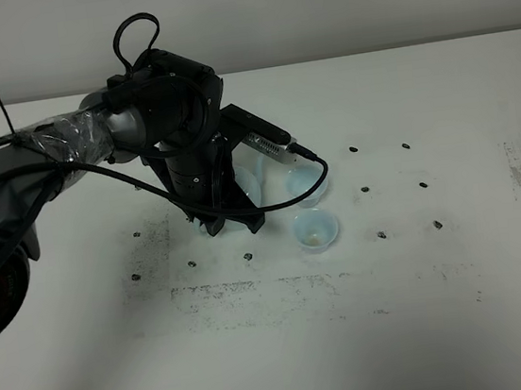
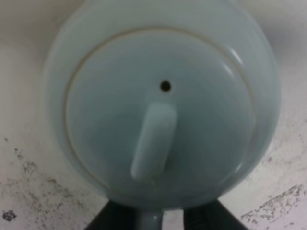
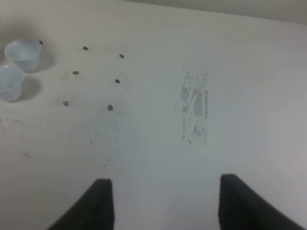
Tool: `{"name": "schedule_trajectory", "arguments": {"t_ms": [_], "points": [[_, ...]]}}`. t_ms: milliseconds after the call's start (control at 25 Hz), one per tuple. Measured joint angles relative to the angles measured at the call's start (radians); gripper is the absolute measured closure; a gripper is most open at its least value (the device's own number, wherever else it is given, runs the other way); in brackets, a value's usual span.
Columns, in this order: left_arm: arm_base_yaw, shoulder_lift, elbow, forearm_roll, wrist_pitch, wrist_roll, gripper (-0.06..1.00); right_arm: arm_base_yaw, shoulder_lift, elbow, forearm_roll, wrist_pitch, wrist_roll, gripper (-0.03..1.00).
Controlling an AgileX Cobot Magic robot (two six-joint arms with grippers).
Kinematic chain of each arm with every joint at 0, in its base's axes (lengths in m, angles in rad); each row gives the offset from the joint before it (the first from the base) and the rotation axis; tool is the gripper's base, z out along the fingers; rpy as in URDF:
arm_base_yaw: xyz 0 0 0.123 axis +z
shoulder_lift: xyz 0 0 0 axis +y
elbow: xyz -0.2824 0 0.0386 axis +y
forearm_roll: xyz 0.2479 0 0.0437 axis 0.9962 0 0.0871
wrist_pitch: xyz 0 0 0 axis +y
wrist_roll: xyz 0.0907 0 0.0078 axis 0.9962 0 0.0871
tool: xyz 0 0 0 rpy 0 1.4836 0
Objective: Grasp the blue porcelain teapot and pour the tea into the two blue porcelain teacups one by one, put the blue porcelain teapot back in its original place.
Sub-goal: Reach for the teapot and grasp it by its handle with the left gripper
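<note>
My left gripper (image 1: 234, 225) straddles the handle (image 2: 149, 221) of the pale-blue round porcelain teapot (image 2: 163, 110); whether clamped, cannot tell; small pale-blue porcelain teacups (image 1: 316, 230) beside it; pouring, return judged outstanding.

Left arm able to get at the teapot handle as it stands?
Likely yes. The fingers of the left gripper flank the handle of the teapot, nothing in between; whether they grip it I cannot tell.

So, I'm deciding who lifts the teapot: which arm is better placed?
Left. The left gripper straddles the teapot's handle from above. The right gripper hangs open over the table, away from the teapot, the two teacups far off in its view.
</note>
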Motion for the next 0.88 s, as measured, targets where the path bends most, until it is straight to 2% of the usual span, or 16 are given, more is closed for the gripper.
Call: {"name": "schedule_trajectory", "arguments": {"t_ms": [320, 880], "points": [[0.000, 0.000, 0.000, 0.006, 0.004, 0.004, 0.89, 0.000, 0.000, 0.000, 0.000, 0.000, 0.000, 0.46], [0.000, 0.000, 0.000, 0.006, 0.009, 0.021, 0.89, 0.000, 0.000, 0.000, 0.000, 0.000, 0.000, 0.46]]}}
